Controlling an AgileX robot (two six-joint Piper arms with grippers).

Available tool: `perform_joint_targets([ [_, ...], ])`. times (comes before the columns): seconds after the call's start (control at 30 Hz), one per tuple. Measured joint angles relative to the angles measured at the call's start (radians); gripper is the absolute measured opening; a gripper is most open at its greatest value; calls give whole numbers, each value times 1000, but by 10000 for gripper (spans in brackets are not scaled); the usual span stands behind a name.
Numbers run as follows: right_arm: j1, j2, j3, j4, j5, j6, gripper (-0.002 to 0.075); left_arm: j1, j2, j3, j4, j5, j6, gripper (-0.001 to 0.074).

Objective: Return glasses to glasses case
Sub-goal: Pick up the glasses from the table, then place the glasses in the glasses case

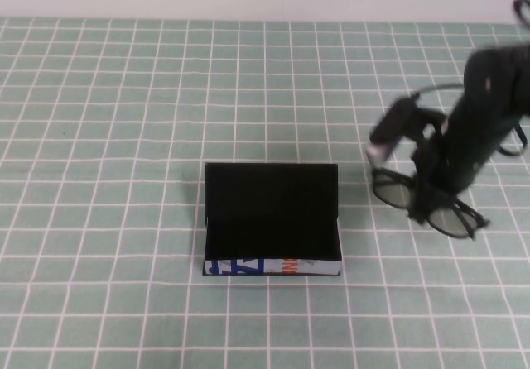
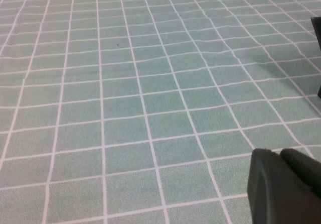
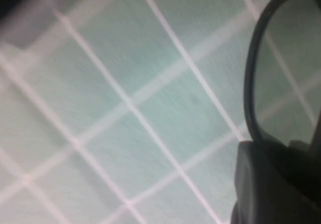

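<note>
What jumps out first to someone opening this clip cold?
The open black glasses case sits mid-table, lid up, its printed white front edge facing the camera. To its right, the right hand holds the glasses up off the green checked tablecloth. The left hand shows only in its wrist view, over bare cloth.

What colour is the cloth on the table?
Pale green cloth with a white grid; clearest in the high view.

Right gripper (image 1: 431, 189) (blurred) masking glasses (image 1: 396, 189)
</note>
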Motion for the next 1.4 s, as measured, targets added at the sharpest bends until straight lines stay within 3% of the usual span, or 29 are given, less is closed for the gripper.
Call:
perform_joint_targets([
  [0.27,39,3,-256,245,222,-131,75,0,0,0,0,0,0,-2],
  [0.47,163,3,-331,320,239,-151,75,0,0,0,0,0,0,-2],
  [0.67,266,59,-336,333,248,-172,75,0,0,0,0,0,0,-2],
  [0.87,309,154,-336,333,248,-212,75,0,0,0,0,0,0,-2],
  [1.4,318,193,-336,255,243,-258,75,0,0,0,0,0,0,-2],
])
